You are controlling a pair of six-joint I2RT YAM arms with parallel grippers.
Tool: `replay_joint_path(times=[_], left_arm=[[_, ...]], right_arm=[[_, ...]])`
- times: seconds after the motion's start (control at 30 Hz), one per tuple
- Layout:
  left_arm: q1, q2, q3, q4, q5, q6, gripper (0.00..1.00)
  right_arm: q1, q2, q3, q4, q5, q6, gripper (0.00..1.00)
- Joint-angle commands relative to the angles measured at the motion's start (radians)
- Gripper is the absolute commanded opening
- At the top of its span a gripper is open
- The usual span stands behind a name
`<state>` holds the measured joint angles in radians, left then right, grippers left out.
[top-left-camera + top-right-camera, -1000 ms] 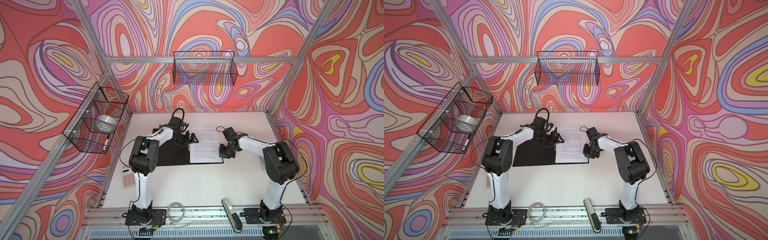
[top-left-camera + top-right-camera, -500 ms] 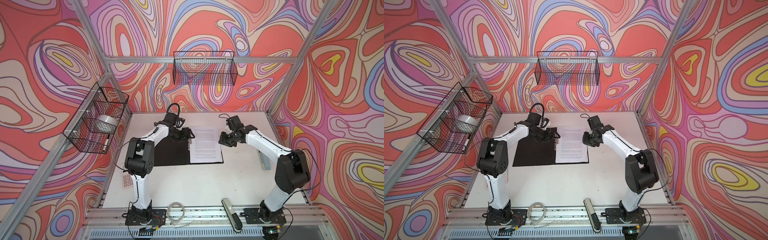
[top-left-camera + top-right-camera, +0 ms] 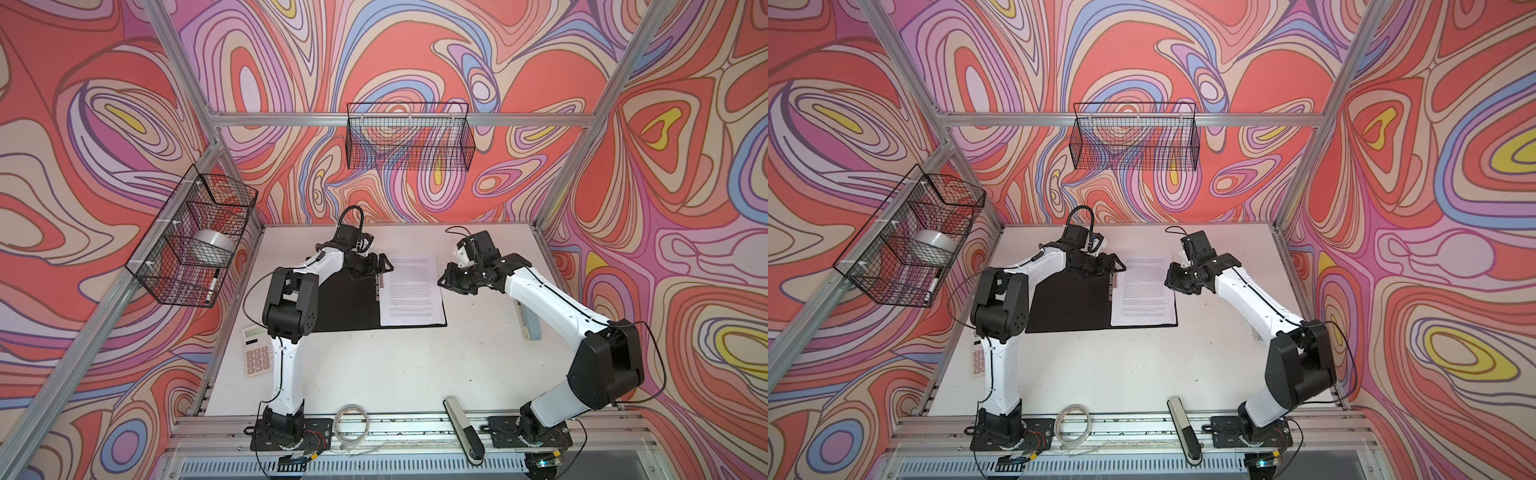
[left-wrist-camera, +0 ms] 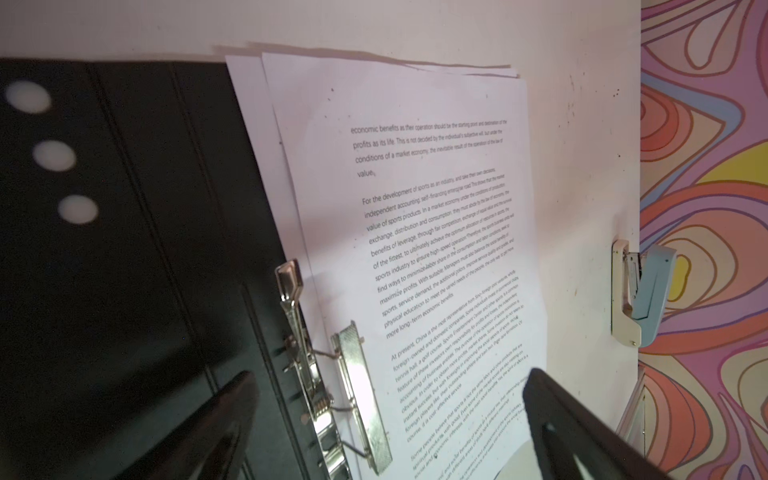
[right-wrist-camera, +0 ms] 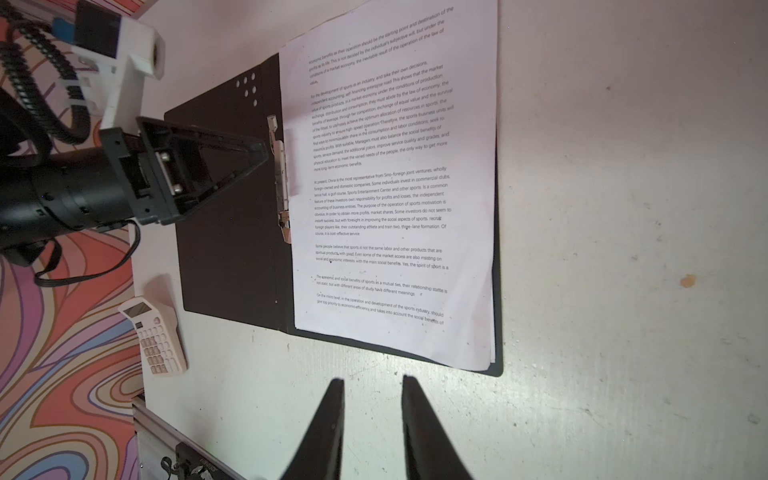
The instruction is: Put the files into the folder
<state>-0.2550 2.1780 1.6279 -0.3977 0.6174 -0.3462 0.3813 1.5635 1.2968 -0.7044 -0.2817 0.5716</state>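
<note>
The folder (image 3: 345, 307) (image 3: 1067, 307) lies open and flat on the table, black inside up. The files (image 3: 411, 291) (image 3: 1144, 291) are a stack of white printed sheets on its right half, their far edges past the cover. My left gripper (image 3: 384, 266) (image 3: 1117, 266) is open, low over the far end of the spine. In the left wrist view its fingers straddle (image 4: 390, 374) the metal clip (image 4: 357, 374), which stands raised beside the files (image 4: 415, 208). My right gripper (image 3: 442, 280) (image 3: 1169, 280) hovers by the sheets' right edge. Its jaws (image 5: 374, 379) are a little apart and empty.
A calculator (image 3: 257, 355) (image 5: 156, 336) lies left of the folder. A stapler (image 3: 530, 328) (image 4: 640, 291) lies by the right wall. Wire baskets hang on the back wall (image 3: 409, 137) and left wall (image 3: 195, 237). A cable coil (image 3: 351, 422) and a long bar (image 3: 463, 428) rest on the front rail.
My right gripper has come off the sheets' right edge, moved a little toward the back and opened slightly. My left gripper has shifted a little along the spine, still open.
</note>
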Motion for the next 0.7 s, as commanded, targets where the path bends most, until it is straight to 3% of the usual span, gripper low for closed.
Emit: replay_joint_path(times=[0.0, 0.4, 0.67], left_arm=[[0.003, 0.025, 0.023, 0.079, 0.038, -0.029, 1.00], [0.014, 0.099, 0.058, 0.128, 0.085, -0.085, 1.00], [0.022, 0.061, 0.027, 0.173, 0.149, -0.109, 1.00]], right_arm=[[0.005, -0.029, -0.021, -0.003, -0.002, 0.012, 0.26], [0.009, -0.036, -0.025, -0.014, -0.001, 0.022, 0.26], [0.011, -0.020, -0.011, -0.011, -0.002, 0.021, 0.26]])
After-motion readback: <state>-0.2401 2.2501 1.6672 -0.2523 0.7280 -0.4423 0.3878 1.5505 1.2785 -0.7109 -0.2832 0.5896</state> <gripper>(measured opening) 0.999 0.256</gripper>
